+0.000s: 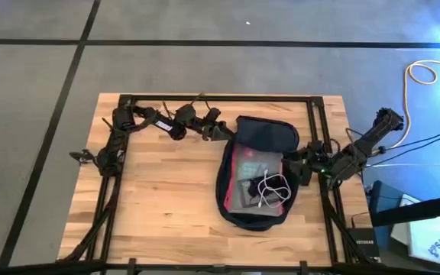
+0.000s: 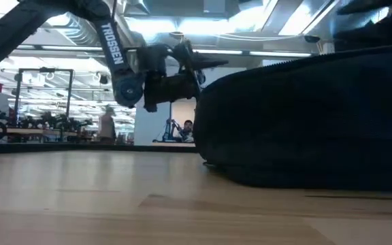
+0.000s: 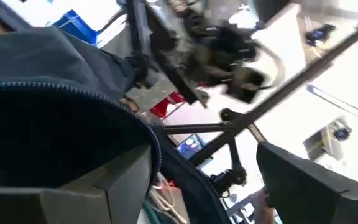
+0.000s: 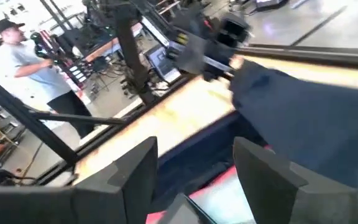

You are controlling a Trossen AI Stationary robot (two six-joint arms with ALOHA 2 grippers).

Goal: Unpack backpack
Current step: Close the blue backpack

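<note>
Navy backpack [image 1: 260, 137] lies open, a gripper at each edge.

The backpack [image 1: 260, 136] is dark navy. Inside it lies a clear pouch [image 1: 252, 179] with red edge, and a white cable [image 1: 273, 188]. The tabletop [image 1: 166, 198] is light wood.

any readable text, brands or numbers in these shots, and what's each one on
"TROSSEN", white letters running down the arm in the low view.
White print on the black box by the table's right edge, high view: small, reads "NETGEAR".
Dark lettering on the white sheet at the lower right, high view: too blurred to read.
Nothing readable on the backpack in any view.
</note>
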